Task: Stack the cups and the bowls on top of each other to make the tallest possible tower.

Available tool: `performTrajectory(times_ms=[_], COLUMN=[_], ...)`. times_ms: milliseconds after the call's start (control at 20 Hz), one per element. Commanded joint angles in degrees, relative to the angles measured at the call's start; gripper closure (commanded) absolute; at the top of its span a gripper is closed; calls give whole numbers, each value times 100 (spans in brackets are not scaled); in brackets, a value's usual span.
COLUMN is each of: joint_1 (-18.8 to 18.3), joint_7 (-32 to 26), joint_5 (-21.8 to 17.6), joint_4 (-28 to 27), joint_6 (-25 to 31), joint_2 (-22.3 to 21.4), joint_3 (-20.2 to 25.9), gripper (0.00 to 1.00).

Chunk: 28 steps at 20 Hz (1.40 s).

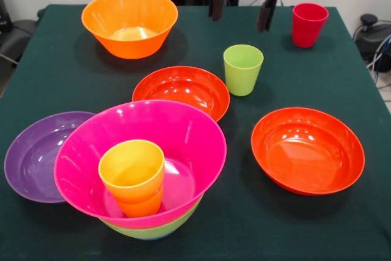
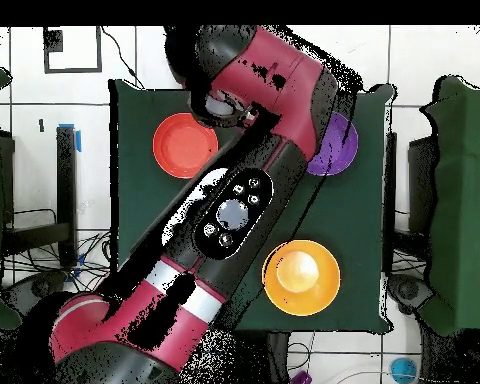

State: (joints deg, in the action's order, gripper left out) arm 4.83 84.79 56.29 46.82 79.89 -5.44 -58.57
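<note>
I've got a start: the tower (image 1: 146, 169) at the worktop's (image 1: 342, 236) near-left is a green bowl, magenta bowl and yellow cup nested. Six pieces remain loose. My gripper (image 1: 239, 9) hangs released, empty. Overhead, the arm hides most pieces; no blue bowl visible.

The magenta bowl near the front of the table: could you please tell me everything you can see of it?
The large, glossy magenta plastic bowl is deep and round, with a thin rim. It sits slightly tilted, nested in a lime-green plastic bowl whose edge shows beneath it. A yellow-orange plastic cup stands inside it, apparently on an orange piece. A shallow purple plastic bowl lies just beside it, partly hidden by its rim. The end effector hangs far off.
</note>
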Motion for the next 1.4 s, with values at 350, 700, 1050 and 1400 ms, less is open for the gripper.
performTrajectory(times_ms=[350,700,1050,1400], joint_1=[430,454,417,379], joint_7=[1203,1227,1033,872], joint_5=[-414,-499,-587,-683], joint_4=[914,964,1070,1164], joint_6=[-598,-844,-1407,-1577], joint_2=[-141,-90,71,66], joint_3=[1035,1112,1315,1446], gripper=[0,0,0,0])
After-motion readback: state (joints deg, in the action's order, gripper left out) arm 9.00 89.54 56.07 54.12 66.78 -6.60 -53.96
